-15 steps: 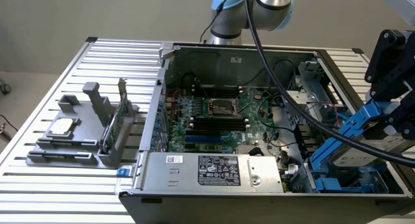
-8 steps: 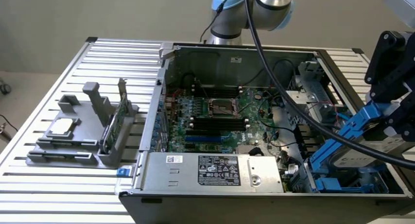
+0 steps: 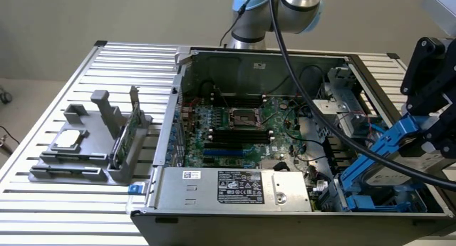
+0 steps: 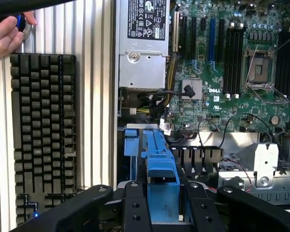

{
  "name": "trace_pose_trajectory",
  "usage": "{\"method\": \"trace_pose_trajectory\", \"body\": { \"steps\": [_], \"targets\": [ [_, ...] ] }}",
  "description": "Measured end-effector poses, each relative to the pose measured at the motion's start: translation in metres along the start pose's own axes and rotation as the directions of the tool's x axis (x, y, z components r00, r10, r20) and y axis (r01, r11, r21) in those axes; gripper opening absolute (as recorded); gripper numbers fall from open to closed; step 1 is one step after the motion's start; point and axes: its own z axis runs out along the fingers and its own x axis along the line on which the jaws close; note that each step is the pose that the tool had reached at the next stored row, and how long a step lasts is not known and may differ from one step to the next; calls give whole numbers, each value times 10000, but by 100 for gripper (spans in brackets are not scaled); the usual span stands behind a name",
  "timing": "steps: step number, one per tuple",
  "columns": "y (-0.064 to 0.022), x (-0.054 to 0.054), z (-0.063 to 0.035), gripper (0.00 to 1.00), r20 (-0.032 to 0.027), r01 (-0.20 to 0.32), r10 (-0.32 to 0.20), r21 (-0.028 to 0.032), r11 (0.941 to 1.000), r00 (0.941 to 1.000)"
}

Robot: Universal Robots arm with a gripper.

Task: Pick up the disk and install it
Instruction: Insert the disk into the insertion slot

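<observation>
Open PC case (image 3: 187, 104) on slatted table (image 3: 78, 214), w/ the disk (image 3: 388, 150) tilted over its drive bay (image 3: 409, 197) at the exterior view's right, claw (image 4: 165, 212) pinching it on 2 sides; risk: tilt jams it in bay, or black cable (image 3: 279, 30) snags.

Robotics lab: opened computer case (image 3: 235, 70) on a slatted metal workbench (image 3: 64, 211).
</observation>
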Motion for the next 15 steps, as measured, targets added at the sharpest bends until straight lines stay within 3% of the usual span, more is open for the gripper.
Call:
{"method": "trace_pose_trajectory", "body": {
  "steps": [15],
  "targets": [
    [-15,13,87,33,12,12,-12,-1,10000,10000]
  ]
}}
